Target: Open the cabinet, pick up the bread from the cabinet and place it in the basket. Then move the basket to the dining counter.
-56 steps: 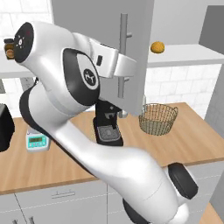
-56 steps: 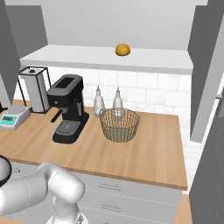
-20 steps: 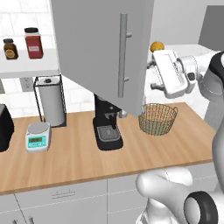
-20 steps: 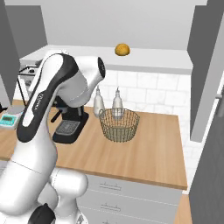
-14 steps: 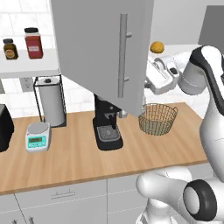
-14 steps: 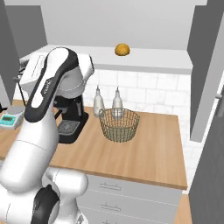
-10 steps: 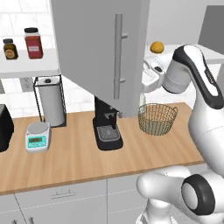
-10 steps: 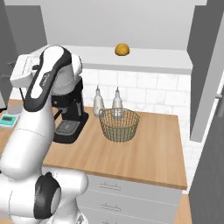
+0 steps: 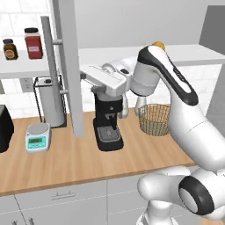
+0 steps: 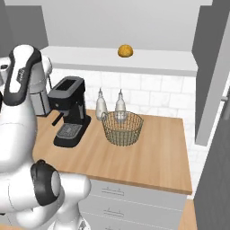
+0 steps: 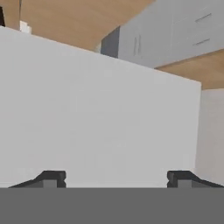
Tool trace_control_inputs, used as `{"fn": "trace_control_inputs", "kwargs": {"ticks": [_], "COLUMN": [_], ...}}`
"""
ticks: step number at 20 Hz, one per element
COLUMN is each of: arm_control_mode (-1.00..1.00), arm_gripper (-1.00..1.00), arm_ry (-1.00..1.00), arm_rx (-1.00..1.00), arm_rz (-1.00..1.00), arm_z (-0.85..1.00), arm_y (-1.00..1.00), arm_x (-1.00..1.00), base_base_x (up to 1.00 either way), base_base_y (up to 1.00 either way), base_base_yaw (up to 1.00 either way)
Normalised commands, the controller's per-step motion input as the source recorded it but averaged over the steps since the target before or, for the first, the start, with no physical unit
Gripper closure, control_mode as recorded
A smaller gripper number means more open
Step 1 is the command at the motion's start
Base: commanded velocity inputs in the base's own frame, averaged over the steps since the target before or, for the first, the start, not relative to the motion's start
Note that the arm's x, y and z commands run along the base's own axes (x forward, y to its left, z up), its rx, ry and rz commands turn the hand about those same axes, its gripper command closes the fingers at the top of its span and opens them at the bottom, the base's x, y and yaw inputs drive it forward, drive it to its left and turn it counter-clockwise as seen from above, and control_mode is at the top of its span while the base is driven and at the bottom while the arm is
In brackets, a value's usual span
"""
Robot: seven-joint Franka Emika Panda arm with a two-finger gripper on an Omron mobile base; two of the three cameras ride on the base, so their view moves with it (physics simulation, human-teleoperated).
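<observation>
Bread point(image 10: 125, 50) sits alone on the open cabinet shelf point(image 10: 134, 60), well above the basket point(image 10: 122, 128) on the desk point(image 10: 152, 157). Your gripper point(image 9: 83, 75) is nowhere near it: it hangs beside the swung-out door point(image 9: 70, 66), fingertips point(image 11: 52, 177) wide apart and holding nothing, looking flat at the grey panel.

Watch three things. The door stands edge-on beside the gripper, on the side away from the bread, so a sweep that way could knock it further or snag its handle point(image 9: 48, 70). The coffee machine point(image 9: 107, 118) is right beneath the arm's wrist; dropping low while you turn risks clipping it. The bread is small and rounded, lying about midway back on the shelf, so I judge a hasty or off-centre close could nudge it off the shelf, past the basket, or roll it back out of reach. Two bottles point(image 10: 110, 105) stand just behind the basket, easy to topple on the way down.
</observation>
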Motion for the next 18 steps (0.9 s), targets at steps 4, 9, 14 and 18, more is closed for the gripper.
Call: {"fn": "trace_control_inputs", "kwargs": {"ticks": [4, 9, 14, 18], "arm_control_mode": [-1.0, -1.0, -1.0, -1.0], "arm_gripper": [-1.0, -1.0, -1.0, -1.0], "arm_ry": [-0.1, -0.08, -0.05, -0.16], "arm_rx": [-0.09, -0.13, -0.09, 0.0], "arm_rz": [-0.36, -0.39, -0.42, -0.21], "arm_z": [-0.03, -0.09, -0.32, -0.29], "arm_y": [0.83, 0.13, -0.92, -1.0], "arm_x": [-0.19, -0.01, 0.66, 0.86], "base_base_x": [0.0, 0.0, 0.0, 0.0], "base_base_y": [0.0, 0.0, 0.0, 0.0], "base_base_yaw": [0.0, 0.0, 0.0, 0.0]}}
